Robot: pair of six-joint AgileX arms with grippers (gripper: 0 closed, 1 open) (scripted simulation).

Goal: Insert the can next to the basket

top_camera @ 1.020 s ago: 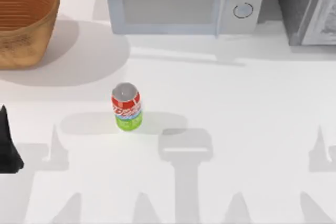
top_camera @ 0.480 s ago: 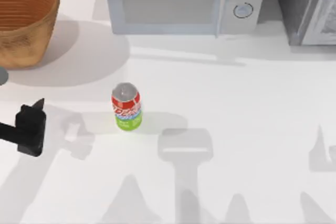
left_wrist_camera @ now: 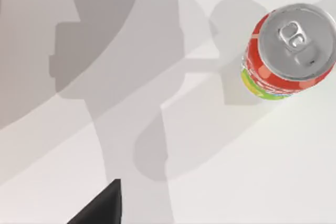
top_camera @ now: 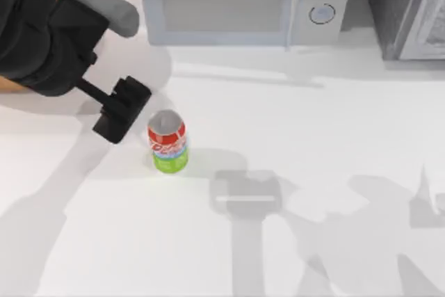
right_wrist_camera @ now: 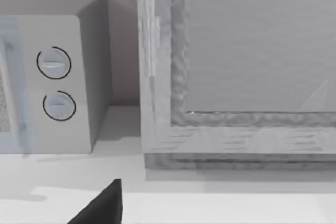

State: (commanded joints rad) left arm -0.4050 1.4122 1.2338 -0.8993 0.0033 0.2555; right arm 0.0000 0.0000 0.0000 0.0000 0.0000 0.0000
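My left tool [top_camera: 122,110] hangs just beside the can [top_camera: 167,142], on the can's left in the top view and a little toward the back of the desk [top_camera: 313,144]. I cannot tell how its fingers are set; the top view gives me only a dark block, and the left wrist view one dark fingertip at the frame's edge. The can stands upright on the open desk, in front of the microwave [top_camera: 240,1], apart from it. My left arm covers nearly all of the basket [top_camera: 8,85] at the back left corner, leaving a sliver of wicker by the edge.

The risk I judge most likely is a knock. The tool sits close to the can's side and off its centre, so a descent or sideways approach from here could clip the rim and tip it or send it rolling. A grasp low on the rounded wall could also let it slip.

The left wrist view shows the can's [left_wrist_camera: 289,51] silver top and pull tab from above, and bare desk around it. The right wrist view shows the microwave's two dials [right_wrist_camera: 55,85] and a grey framed cabinet [right_wrist_camera: 236,72] beside it; my right arm is parked, facing the back of the desk at the right.
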